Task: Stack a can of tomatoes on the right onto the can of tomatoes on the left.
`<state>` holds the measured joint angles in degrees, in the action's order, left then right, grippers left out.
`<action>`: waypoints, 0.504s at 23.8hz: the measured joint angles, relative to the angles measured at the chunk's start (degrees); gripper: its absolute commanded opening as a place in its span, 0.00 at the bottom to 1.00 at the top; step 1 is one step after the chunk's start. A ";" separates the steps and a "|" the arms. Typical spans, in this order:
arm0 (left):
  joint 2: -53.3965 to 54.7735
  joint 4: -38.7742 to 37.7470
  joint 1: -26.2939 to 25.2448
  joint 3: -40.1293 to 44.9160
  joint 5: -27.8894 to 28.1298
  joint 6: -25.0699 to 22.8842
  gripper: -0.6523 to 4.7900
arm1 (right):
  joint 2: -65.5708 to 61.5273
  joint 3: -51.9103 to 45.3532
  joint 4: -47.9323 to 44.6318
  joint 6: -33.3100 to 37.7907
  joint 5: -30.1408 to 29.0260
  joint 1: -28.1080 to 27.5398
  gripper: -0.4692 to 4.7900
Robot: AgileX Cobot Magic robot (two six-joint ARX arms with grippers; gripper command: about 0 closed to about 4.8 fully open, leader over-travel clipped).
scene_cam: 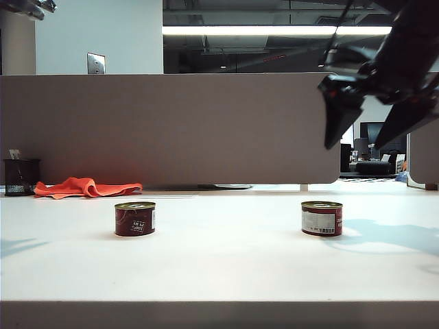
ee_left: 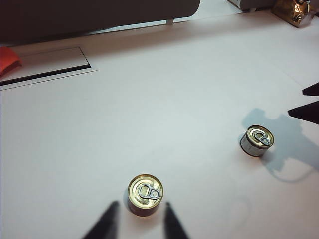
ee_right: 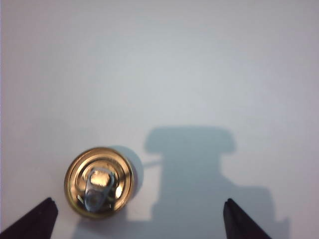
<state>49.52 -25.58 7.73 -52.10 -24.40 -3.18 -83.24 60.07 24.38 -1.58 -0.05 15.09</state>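
Your right gripper (ee_right: 137,219), wide open and empty, sits off-centre over the right can (ee_right: 99,182), so closing may tip it; the left gripper (ee_left: 137,224), partly open and empty, hovers high and well to the left of the left can (ee_left: 145,193).

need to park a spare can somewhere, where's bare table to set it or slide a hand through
Widest bare stretch: between the left tomato can and the right tomato can, plus the whole front strip of the table. Tighter at the back left, by the orange cloth and black cup. The right gripper hangs open above the right can; the left gripper is high up, well to the left of the left one.
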 measured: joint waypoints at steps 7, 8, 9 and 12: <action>0.00 0.02 0.00 -0.02 -0.04 -0.02 0.11 | -11.21 9.03 5.81 2.08 -1.20 1.68 1.00; -0.02 0.02 0.00 -0.02 -0.07 0.00 0.11 | -11.98 9.51 5.92 2.16 -1.31 2.10 1.00; 0.00 0.02 0.00 0.00 -0.07 0.00 0.11 | -12.76 9.97 6.05 2.27 -1.33 2.62 1.00; 0.00 0.02 0.00 -0.02 -0.07 0.00 0.11 | -14.32 10.64 5.92 2.73 -1.16 3.82 1.00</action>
<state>49.52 -25.56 7.73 -52.12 -24.47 -3.18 -97.56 70.72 30.30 1.15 -1.21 18.92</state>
